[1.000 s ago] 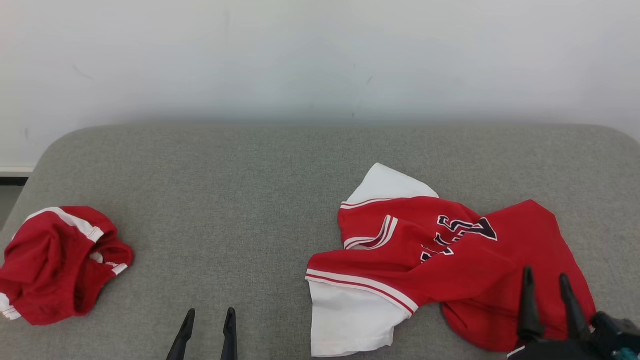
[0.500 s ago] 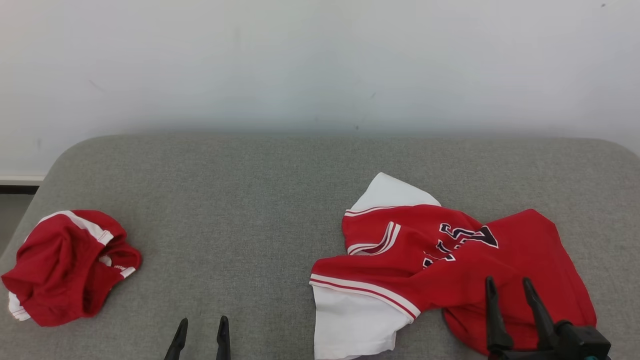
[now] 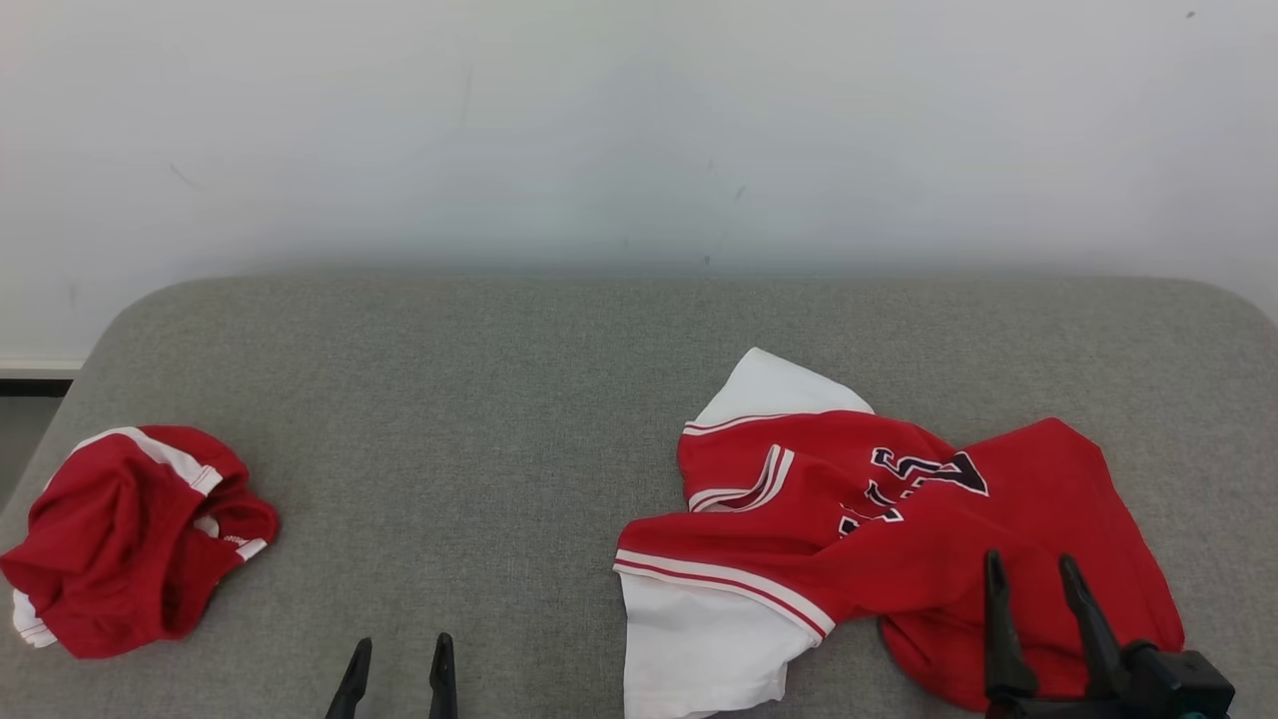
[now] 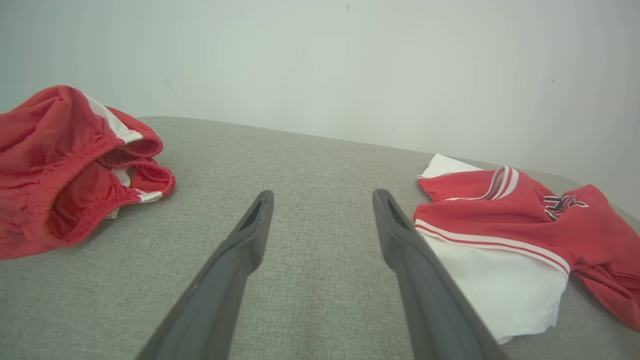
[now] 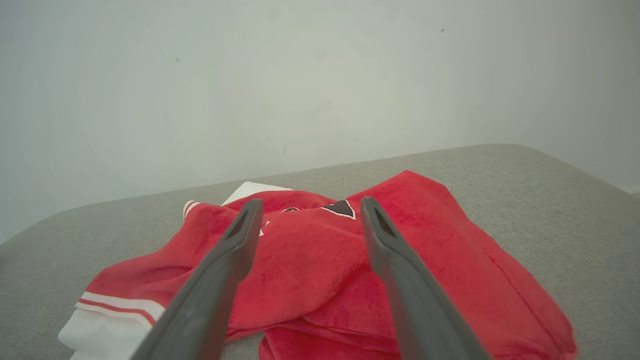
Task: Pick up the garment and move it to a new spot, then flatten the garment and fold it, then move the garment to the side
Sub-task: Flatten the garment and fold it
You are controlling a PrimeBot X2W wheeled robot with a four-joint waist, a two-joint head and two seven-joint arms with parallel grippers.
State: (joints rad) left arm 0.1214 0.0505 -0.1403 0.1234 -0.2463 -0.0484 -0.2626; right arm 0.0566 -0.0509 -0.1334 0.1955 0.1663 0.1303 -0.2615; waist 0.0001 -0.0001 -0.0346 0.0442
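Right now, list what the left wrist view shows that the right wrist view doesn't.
Left wrist view: a crumpled red garment with white trim, and the open left hand over bare grey surface. Right wrist view: the open right hand over the jersey, on its red body. Shared: the red-and-white jersey, the grey surface, the pale wall.

One grey surface held two red garments, a jersey and, seemingly, shorts; two grippers showed, left gripper and right gripper.

Head camera looks down; low wrist cameras share the garment.
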